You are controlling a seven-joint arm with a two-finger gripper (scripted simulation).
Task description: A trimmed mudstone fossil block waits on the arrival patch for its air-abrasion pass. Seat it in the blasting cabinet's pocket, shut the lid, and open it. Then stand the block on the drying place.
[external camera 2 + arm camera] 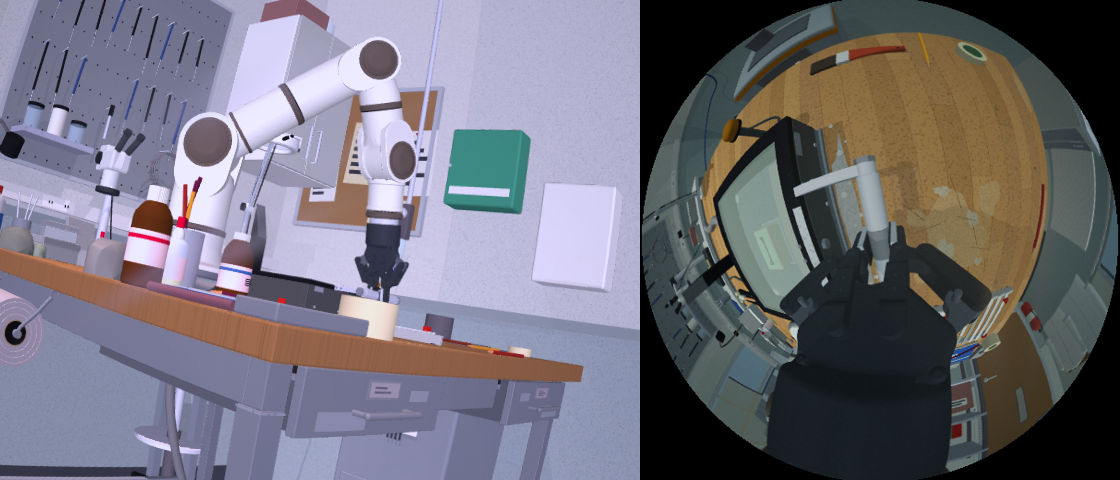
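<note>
My gripper hangs low over the bench beside the blasting cabinet, and I hold the cabinet lid's grey bar handle between my closed fingers. The handle's thin arm runs back to the lid. The cabinet is a flat black box whose pale glazed lid lies down flat over it. The mudstone block is not in sight; through the lid only a pale green rectangle shows. A paler, irregular patch marks the wood just beyond the handle.
Behind the bench are a pegboard of tools, a wall cupboard and a corkboard. Bottles, a microscope and a pen cup crowd the left end. A cream tape roll stands in front of my gripper; a brush, pencil and tape ring lie along the far edge.
</note>
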